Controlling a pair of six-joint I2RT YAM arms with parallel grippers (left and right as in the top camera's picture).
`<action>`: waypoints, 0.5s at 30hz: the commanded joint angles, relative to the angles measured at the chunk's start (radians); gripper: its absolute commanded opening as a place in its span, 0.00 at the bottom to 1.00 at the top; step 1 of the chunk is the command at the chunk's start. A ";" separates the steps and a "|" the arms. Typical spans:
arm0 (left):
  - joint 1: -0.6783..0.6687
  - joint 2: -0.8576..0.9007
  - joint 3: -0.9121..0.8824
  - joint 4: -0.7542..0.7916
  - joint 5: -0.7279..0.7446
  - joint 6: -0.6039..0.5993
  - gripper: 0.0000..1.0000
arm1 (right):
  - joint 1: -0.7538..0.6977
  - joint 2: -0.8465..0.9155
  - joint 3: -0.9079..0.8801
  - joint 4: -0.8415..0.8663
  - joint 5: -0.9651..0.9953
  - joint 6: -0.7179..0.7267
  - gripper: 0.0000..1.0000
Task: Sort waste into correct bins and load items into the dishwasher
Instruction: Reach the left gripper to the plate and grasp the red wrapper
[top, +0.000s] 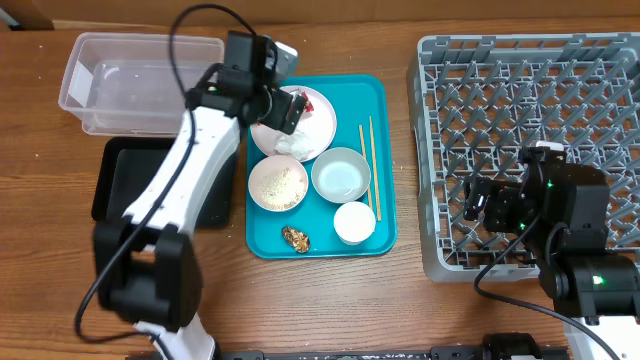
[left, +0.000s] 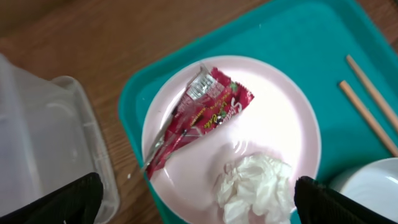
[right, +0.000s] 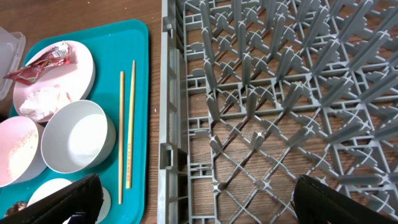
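Observation:
My left gripper (top: 285, 108) (left: 199, 202) hangs open over the round white plate (left: 273, 118) on the teal tray. The plate holds a red snack wrapper (left: 202, 115) and a crumpled white tissue (left: 255, 186); the tissue lies well below the open jaws. A bowl of rice (top: 278, 185), an empty bluish bowl (top: 341, 175), a white cup (top: 354, 222), a brown food scrap (top: 295, 238) and chopsticks (top: 369, 165) also lie on the tray. My right gripper (top: 490, 205) (right: 193, 199) is open and empty above the grey dish rack's (top: 600, 60) left edge.
The clear tub (top: 135, 80) stands at the back left, the black tray (top: 125, 180) in front of it, both left of the teal serving tray (top: 385, 120). The rack fills the right side. Bare wood lies along the front.

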 joint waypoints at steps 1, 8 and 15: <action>-0.002 0.069 0.023 0.018 -0.014 0.047 1.00 | -0.003 -0.005 0.033 -0.002 -0.005 0.001 1.00; -0.005 0.154 0.023 0.091 -0.002 0.045 1.00 | -0.003 -0.005 0.033 -0.011 -0.005 0.001 1.00; -0.005 0.216 0.023 0.139 -0.003 0.081 1.00 | -0.003 -0.005 0.033 -0.013 -0.005 0.001 1.00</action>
